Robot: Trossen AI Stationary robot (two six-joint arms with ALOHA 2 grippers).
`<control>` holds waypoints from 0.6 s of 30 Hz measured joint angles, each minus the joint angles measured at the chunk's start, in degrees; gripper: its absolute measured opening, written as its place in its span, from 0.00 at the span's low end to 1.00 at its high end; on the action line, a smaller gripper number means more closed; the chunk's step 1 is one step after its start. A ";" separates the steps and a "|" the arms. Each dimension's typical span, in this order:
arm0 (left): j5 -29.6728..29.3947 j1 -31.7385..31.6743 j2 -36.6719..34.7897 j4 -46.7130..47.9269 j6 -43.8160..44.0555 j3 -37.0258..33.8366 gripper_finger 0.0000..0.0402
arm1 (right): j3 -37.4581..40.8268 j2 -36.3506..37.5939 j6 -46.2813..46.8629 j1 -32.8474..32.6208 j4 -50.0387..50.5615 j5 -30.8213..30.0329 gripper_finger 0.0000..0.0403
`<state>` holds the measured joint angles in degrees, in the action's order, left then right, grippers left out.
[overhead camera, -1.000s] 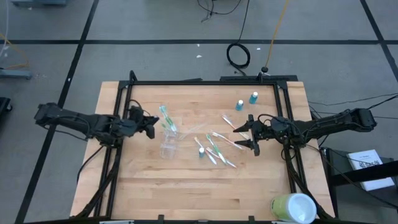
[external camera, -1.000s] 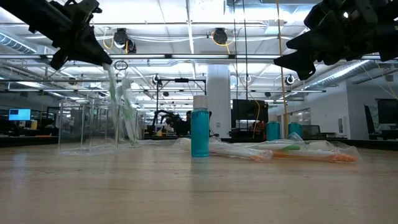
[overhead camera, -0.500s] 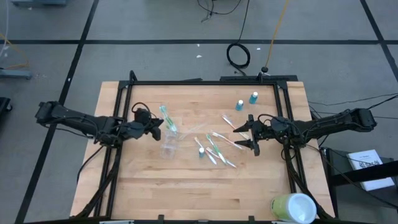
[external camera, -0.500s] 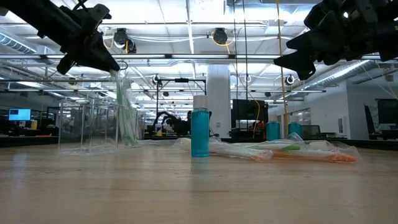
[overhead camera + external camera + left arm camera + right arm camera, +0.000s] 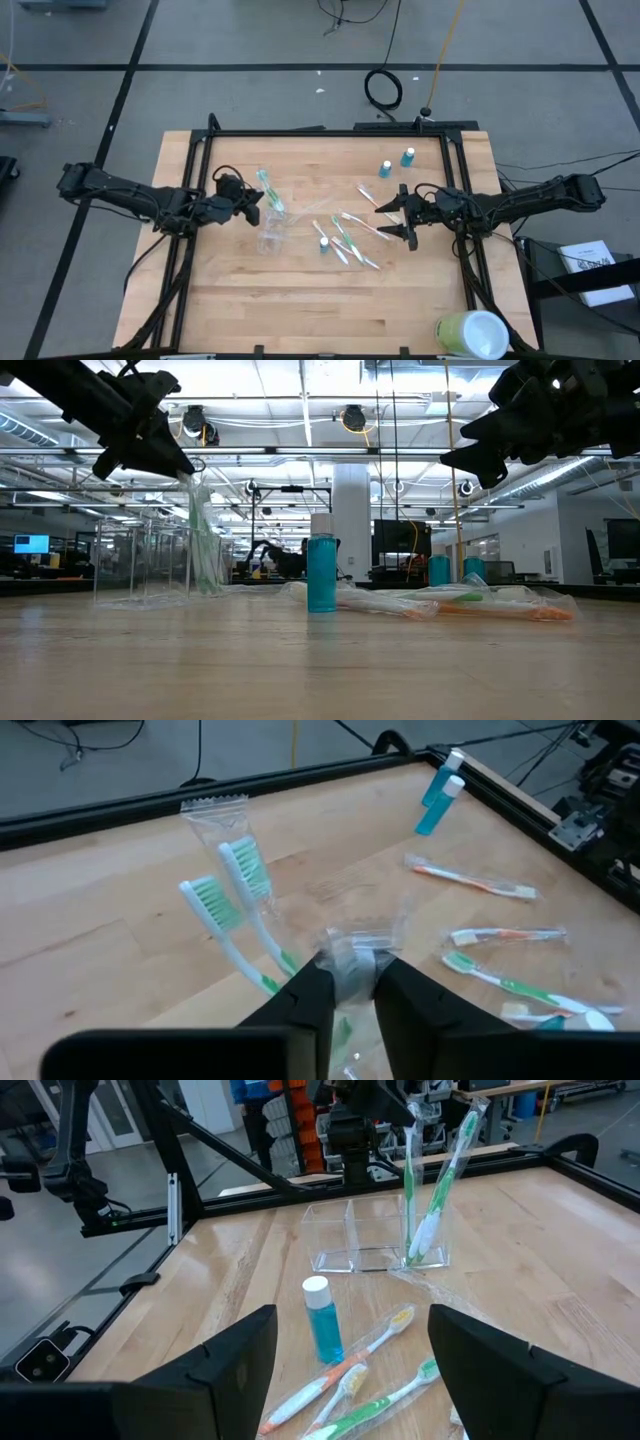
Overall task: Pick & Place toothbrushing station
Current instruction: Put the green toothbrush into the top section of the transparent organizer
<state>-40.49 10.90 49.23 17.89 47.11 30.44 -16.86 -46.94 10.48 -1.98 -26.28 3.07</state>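
Wooden desk [image 5: 230,290] planks carry everything, with the clear holder [image 5: 378,1233] as landmark. Two wrapped toothbrushes [image 5: 232,898] stand in it; more toothbrushes and blue tubes [image 5: 322,1318] lie beside it. Left claw [image 5: 345,982] sits just above it, narrowly pinching a wrapper top. Right claw [image 5: 350,1370] waits wide beyond the tubes. Judgement: part the fingers cleanly, lift straight up, avoid snagging plastic.

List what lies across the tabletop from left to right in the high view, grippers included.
left gripper → clear cup → lone blue tube → pair of blue tubes → right gripper → large pale green cup
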 joint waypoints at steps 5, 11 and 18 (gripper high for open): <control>-0.40 0.00 -0.01 0.42 0.07 0.00 0.25 | 0.00 0.00 0.00 0.00 0.00 0.02 0.62; -1.01 0.00 -0.11 0.42 -1.01 0.00 0.36 | 0.00 0.00 0.02 0.00 0.00 0.00 0.62; -1.09 0.00 -0.15 -1.00 -3.22 -0.02 0.47 | 0.00 0.00 0.02 0.00 0.00 0.02 0.62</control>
<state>-41.58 10.90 49.08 16.88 43.89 30.41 -16.86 -46.94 10.50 -1.98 -26.28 3.09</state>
